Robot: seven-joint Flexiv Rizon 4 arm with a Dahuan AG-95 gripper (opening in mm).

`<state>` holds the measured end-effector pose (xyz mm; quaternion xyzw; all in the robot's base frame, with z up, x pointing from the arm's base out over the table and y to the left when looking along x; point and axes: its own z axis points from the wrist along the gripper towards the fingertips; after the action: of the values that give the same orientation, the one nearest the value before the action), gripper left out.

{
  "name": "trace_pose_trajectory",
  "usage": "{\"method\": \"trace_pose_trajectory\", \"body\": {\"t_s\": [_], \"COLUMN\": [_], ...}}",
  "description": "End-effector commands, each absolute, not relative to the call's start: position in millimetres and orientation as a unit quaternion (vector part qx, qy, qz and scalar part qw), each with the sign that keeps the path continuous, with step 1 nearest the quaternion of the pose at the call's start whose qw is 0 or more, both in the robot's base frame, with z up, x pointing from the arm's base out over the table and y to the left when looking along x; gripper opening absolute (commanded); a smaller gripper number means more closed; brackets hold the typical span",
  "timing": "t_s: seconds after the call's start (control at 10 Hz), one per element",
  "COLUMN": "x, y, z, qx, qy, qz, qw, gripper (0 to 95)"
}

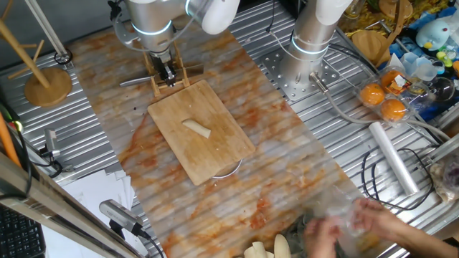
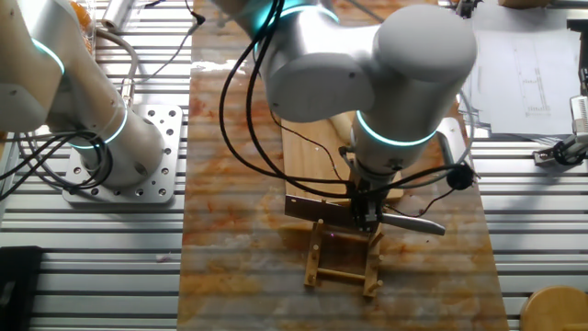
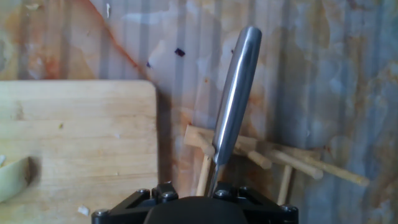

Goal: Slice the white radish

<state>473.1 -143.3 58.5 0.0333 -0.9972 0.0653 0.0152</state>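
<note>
The white radish (image 1: pixel 196 127), a pale cream stick, lies whole in the middle of the wooden cutting board (image 1: pixel 222 154); its end shows at the left edge of the hand view (image 3: pixel 12 180). My gripper (image 1: pixel 166 72) is at the wooden knife rack (image 1: pixel 154 87) just beyond the board's far end. It is shut on the knife (image 2: pixel 317 211) where blade meets handle. The steel handle (image 3: pixel 235 93) runs away from the fingers above the rack sticks (image 3: pixel 292 165). In the other fixed view my arm hides most of the board.
A person's hands (image 1: pixel 344 222) work at the near right edge, next to lumpy cream-yellow pieces (image 1: pixel 265 249). A second arm's base (image 1: pixel 308 50) stands at the back right, a film roll (image 1: pixel 393 154) and oranges (image 1: pixel 373 93) to its right. A wooden stand (image 1: pixel 46 79) is far left.
</note>
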Motion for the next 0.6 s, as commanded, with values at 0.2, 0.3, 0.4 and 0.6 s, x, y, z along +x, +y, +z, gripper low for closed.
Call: {"method": "trace_pose_trajectory", "body": {"t_s": [0.2, 0.3, 0.4, 0.6], "x": [473.1, 473.1, 473.1, 473.1], "y": [-143.8, -143.8, -143.8, -143.8], "z": [59.6, 59.7, 59.7, 59.7], "qx": [0.032, 0.032, 0.032, 0.036], "qy": [-0.997, -0.997, -0.997, -0.997], "qz": [0.072, 0.072, 0.072, 0.07], "qw": [0.016, 0.016, 0.016, 0.012], "gripper": [38.0, 38.0, 38.0, 38.0]}}
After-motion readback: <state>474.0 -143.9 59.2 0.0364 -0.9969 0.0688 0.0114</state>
